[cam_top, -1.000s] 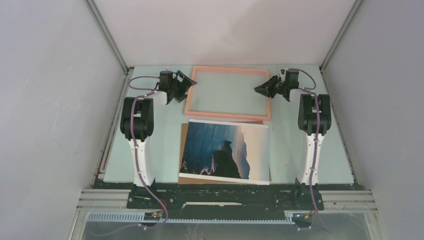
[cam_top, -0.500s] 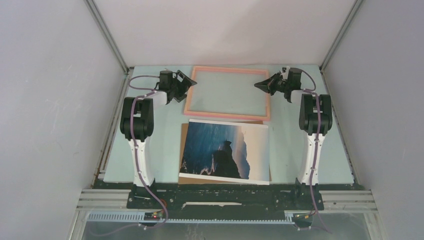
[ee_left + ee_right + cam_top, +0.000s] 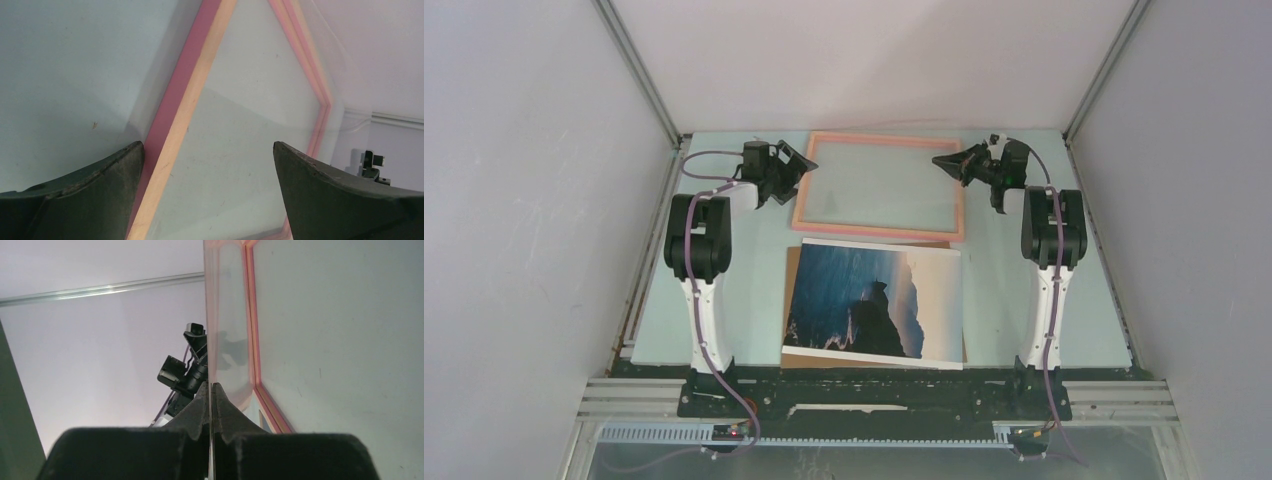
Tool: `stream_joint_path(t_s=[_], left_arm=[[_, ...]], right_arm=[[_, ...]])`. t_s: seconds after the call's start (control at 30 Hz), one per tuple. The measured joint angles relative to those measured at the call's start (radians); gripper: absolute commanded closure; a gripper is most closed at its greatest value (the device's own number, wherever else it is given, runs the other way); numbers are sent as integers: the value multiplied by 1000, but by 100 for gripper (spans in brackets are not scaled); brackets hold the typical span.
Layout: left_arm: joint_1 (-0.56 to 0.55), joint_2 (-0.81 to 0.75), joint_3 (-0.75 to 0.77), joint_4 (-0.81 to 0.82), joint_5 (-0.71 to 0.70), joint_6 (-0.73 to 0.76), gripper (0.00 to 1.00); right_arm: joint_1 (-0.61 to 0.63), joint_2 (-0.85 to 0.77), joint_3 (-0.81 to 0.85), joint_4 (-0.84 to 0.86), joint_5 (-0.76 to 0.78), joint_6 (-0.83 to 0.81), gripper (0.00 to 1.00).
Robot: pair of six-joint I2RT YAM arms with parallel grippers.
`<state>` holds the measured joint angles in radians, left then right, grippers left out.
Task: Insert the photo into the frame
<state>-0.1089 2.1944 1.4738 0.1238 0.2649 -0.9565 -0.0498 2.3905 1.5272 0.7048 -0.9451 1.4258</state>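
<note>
The frame [image 3: 879, 231] lies flat on the bench [image 3: 754, 300] in the upper middle of the top view. The photo [image 3: 874, 300] is just below it, picture side up, on a brown board [image 3: 791, 270] whose edges show at the photo's left and top. At the frame's left, the left tool [image 3: 802, 172] is spread wide, its fingers on either side of the pink border without gripping it. At the frame's upper right corner, the right tool [image 3: 942, 165] is clenched, and its wrist view shows the frame's thin clear front pinched between the fingers [image 3: 200, 405].
</note>
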Motion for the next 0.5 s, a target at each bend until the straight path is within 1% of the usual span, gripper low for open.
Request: stream_joint_path(t_s=[0.23,0.5], left_arm=[[0,0,0,0,0,1,0],[0,0,0,0,1,6,0]], right_arm=[[6,6,-3,84,0,74,100],[14,6,-3,61,5,53,100]])
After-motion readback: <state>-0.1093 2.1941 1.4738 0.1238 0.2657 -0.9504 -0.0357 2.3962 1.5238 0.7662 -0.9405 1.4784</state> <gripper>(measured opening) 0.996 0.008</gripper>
